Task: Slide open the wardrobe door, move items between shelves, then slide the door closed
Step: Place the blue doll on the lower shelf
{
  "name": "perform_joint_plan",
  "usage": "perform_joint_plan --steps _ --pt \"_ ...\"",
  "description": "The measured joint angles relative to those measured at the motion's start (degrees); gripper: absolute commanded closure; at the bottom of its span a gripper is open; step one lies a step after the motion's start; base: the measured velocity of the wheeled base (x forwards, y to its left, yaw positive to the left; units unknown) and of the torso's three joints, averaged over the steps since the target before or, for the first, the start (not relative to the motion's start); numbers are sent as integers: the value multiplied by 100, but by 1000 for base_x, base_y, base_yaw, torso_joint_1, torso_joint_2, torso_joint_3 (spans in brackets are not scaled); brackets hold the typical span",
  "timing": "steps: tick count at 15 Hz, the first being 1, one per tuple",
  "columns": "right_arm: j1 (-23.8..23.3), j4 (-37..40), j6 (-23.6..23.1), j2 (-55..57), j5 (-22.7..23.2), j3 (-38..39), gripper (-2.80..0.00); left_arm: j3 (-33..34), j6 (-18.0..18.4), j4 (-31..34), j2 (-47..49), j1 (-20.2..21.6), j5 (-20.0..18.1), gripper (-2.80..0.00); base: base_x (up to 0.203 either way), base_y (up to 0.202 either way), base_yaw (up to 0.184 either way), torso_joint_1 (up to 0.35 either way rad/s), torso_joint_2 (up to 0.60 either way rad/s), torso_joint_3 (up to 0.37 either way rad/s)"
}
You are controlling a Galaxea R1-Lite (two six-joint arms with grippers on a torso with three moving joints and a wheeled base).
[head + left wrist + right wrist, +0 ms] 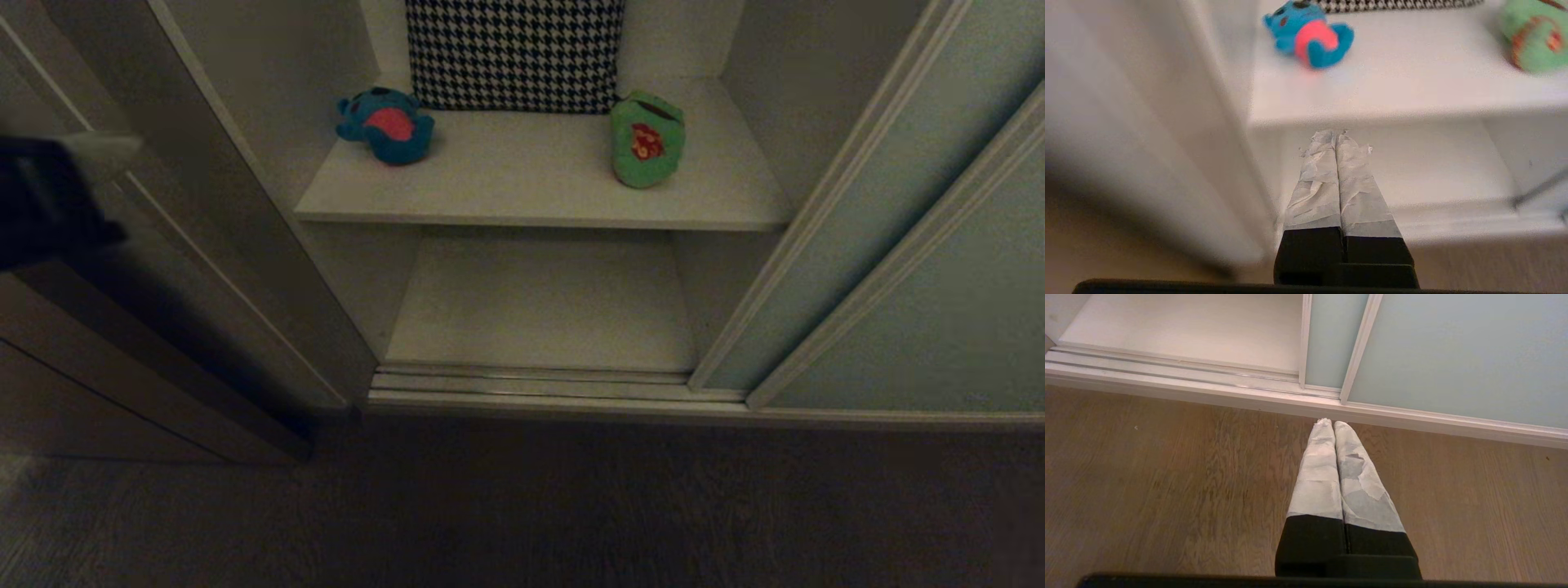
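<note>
My left gripper [1336,136], fingers pressed together and empty, is hovering in front and to the left of the shelf [1412,98] where the teal bear [1310,36] is lying.

1. The right gripper [1333,424], jaws pressed together and tape-wrapped, hangs over the wooden floor [1167,477].
2. Its tips point at the track [1167,377].
3. Beyond stands the door [1453,347], beside the bottom shelf [1188,326].

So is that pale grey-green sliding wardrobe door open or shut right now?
Open: the pale grey-green sliding door sits off to the right, leaving the white shelves exposed.
</note>
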Motion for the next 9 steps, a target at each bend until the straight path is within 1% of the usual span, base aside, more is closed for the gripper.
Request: perform_joint_plan --steps 2,4,6,9 --pt "0 -2 0 0 -1 0 0 -908 -192 -519 1304 -100 47 0 0 0 0 0 0 0" --pt "0 -2 0 0 0 0 0 -1970 -486 -763 2441 -193 87 0 0 0 0 0 0 0" --pt "0 0 0 0 0 0 0 -2943 -810 -718 3396 -281 116 0 0 0 0 0 0 0" --pt "0 -2 0 0 0 0 0 -4143 -1261 -526 4487 -350 248 0 0 0 0 0 0 0"
